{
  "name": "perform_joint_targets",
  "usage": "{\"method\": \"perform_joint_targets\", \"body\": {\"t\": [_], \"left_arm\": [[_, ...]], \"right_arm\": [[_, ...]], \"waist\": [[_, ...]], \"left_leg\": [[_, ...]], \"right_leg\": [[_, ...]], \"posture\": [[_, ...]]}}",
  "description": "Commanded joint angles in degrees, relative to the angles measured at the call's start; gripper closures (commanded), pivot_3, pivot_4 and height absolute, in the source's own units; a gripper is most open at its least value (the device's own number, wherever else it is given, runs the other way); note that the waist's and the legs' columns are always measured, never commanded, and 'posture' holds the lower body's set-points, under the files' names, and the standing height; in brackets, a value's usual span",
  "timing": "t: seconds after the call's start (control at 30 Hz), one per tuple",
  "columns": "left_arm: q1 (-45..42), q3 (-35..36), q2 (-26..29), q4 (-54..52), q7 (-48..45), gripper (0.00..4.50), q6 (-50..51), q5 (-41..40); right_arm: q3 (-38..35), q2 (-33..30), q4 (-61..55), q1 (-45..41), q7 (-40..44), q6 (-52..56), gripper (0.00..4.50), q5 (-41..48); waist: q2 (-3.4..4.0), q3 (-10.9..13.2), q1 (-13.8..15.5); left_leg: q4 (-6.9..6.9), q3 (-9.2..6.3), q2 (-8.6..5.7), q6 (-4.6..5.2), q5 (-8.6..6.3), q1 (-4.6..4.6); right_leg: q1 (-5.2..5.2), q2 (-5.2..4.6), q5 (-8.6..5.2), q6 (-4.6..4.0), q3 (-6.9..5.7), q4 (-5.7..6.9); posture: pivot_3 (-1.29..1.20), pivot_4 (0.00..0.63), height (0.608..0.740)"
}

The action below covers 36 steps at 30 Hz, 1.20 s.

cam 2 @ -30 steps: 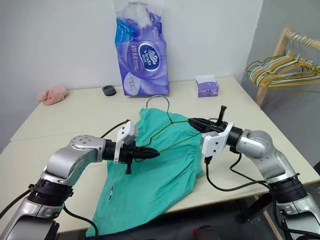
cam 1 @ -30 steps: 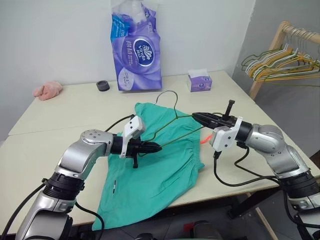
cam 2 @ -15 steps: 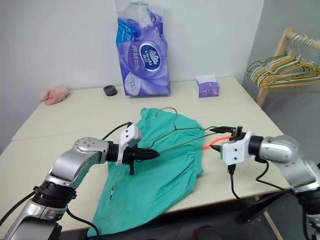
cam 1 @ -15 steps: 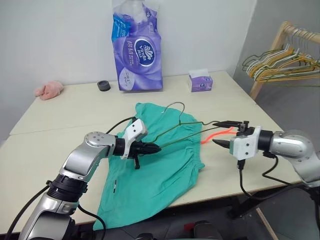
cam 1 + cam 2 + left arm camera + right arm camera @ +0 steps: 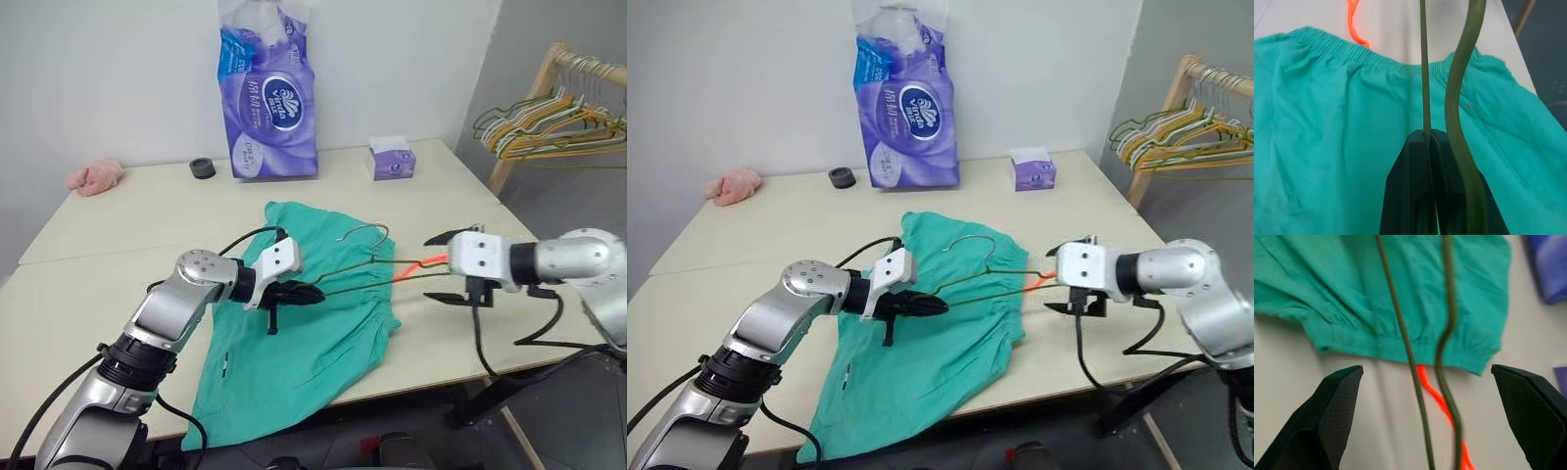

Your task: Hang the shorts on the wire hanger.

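Note:
The teal-green shorts [image 5: 294, 343] lie spread on the table, hanging over its front edge, with the orange drawstring [image 5: 416, 264] trailing off the waistband. The thin wire hanger [image 5: 364, 230] hovers just above the waistband, hook tipped up and back. My left gripper [image 5: 309, 293] is shut on one end of the hanger; the left wrist view shows its fingers [image 5: 1415, 166] pinching the wire over the shorts [image 5: 1327, 122]. My right gripper [image 5: 441, 267] is wide open at the hanger's other end. In the right wrist view the two wires [image 5: 1400, 333] run between its spread fingers [image 5: 1337, 416], untouched.
At the back of the table [image 5: 127, 220] stand a tall purple tissue pack [image 5: 266, 93], a small tissue box [image 5: 392, 159], a black round object [image 5: 202, 167] and a pink cloth lump [image 5: 95, 176]. A wooden rack with bunched hangers [image 5: 558, 117] stands at the right.
My right gripper has let go of the hanger's end, opened wide and drawn off to the right and down. The hanger has rolled over, its hook swinging right. My left gripper keeps its grip.

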Motion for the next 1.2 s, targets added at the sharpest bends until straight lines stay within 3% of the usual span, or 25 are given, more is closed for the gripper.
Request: {"method": "perform_joint_targets", "body": {"t": [0.03,0.13,0.53,0.77,0.9,1.03,1.2], "left_arm": [[-0.8,0.6,0.3,-2.0,-0.4,4.5,-0.5,-0.2],[-0.4,0.5,0.8,-2.2,-0.6,4.5,-0.9,0.3],[0.1,0.5,0.6,-2.3,-0.2,4.5,-2.1,1.2],[0.4,1.3,-0.8,-1.5,0.4,4.5,-5.0,1.2],[0.5,3.5,-2.7,0.3,2.8,3.45,-6.5,0.5],[0.3,11.2,-6.8,4.2,10.7,2.38,-8.3,-1.4],[-0.1,19.6,-7.0,10.1,17.1,2.33,-10.1,-2.6]], "right_arm": [[1.9,1.4,2.0,-3.3,0.7,0.0,0.01,-3.4],[3.0,2.0,3.1,-4.7,2.1,0.3,0.59,-4.5],[3.6,2.0,-0.3,-6.2,8.2,4.3,4.4,-4.0],[3.4,2.1,-1.3,-5.6,9.0,4.6,4.46,-4.7],[2.1,1.1,-1.8,-4.1,9.0,5.5,4.5,-4.3],[-2.1,-1.1,-3.1,0.3,8.3,8.9,4.5,-2.2],[-9.7,-2.7,-6.2,8.5,6.0,15.8,4.5,2.6]], "waist": [[0.0,0.0,0.0],[0.0,0.0,-0.1],[0.0,0.0,0.0],[0.0,0.0,0.0],[0.0,0.0,0.1],[-0.02,0.0,0.2],[-0.02,0.0,0.1]], "left_leg": [[0.0,0.0,0.0,-0.01,0.0,0.0],[-0.01,0.0,0.0,-0.01,0.01,0.0],[0.0,-0.01,0.01,-0.01,0.0,0.0],[0.0,-0.01,0.01,-0.01,0.01,0.0],[0.02,-0.02,0.02,-0.03,0.01,-0.01],[0.05,-0.06,0.08,-0.03,0.01,-0.02],[0.08,-0.03,0.08,-0.14,0.08,-0.04]], "right_leg": [[0.0,0.0,0.0,0.0,0.01,0.0],[-0.03,0.0,0.0,0.0,0.0,0.01],[-0.02,-0.01,0.0,0.0,-0.01,0.02],[-0.03,-0.01,0.0,0.0,-0.01,0.03],[-0.02,-0.02,0.0,0.0,-0.01,0.03],[-0.02,-0.07,0.0,0.0,-0.03,0.02],[-0.01,-0.1,0.01,0.01,-0.02,0.03]], "posture": [[-0.22,0.003,0.74],[-0.22,0.001,0.74],[-0.21,0.0,0.74],[-0.21,0.0,0.74],[-0.22,0.0,0.74],[-0.22,0.0,0.74],[-0.23,0.001,0.74]]}}
